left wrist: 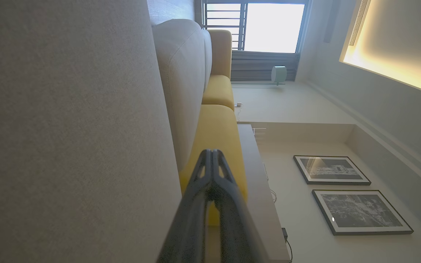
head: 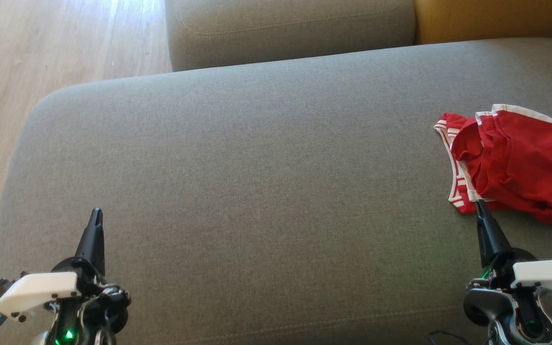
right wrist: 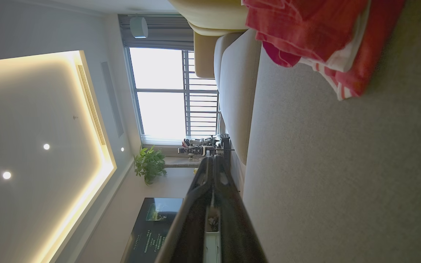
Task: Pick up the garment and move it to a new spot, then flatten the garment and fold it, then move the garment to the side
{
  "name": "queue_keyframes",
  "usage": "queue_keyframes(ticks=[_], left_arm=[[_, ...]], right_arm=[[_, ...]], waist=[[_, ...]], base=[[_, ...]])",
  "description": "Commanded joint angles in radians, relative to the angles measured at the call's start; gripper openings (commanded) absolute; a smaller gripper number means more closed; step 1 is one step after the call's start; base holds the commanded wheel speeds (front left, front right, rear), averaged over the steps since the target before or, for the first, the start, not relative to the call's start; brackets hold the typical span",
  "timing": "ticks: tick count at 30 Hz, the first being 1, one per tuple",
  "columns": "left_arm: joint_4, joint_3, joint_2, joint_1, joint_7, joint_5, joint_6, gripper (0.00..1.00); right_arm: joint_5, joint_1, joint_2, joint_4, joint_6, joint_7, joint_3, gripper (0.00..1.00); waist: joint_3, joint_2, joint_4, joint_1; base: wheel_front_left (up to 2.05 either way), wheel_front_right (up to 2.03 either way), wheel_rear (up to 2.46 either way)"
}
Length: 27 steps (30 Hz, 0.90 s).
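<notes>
The garment (head: 515, 165) is a folded, layered bundle of red cloth with white trim, lying at the right edge of the grey sofa seat (head: 257, 182); its hem also hangs into the top of the right wrist view as the garment (right wrist: 316, 33). My right gripper (head: 481, 205) is shut and empty, its tip just at the garment's near edge. My left gripper (head: 96, 212) rests shut and empty over the seat's near left part, far from the garment. In the wrist views the left gripper (left wrist: 210, 151) and the right gripper (right wrist: 211, 157) each show their fingers pressed together.
A grey back cushion (head: 290, 28) and a yellow cushion (head: 491, 19) stand behind the seat. Wooden floor (head: 41, 52) lies to the left. The seat's wide middle is bare grey fabric. Another robot (right wrist: 203, 148) stands far off by a window.
</notes>
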Motion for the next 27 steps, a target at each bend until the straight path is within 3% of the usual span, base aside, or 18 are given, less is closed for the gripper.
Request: queue_keyframes(ticks=[1,27], left_arm=[[-0.027,0.037,0.010,-0.051,0.006,0.005,-0.007,0.00],[-0.026,0.045,0.004,-0.052,0.012,0.012,-0.007,0.00]], right_arm=[[0.006,-0.048,-0.011,-0.032,0.000,0.003,0.018,0.00],[0.006,-0.048,-0.011,-0.032,0.000,0.003,0.018,0.00]], waist=[[0.000,0.0000,0.000,0.0000],[0.000,0.0000,0.000,0.0000]], base=[[0.00,0.00,0.00],[0.00,0.00,0.00]])
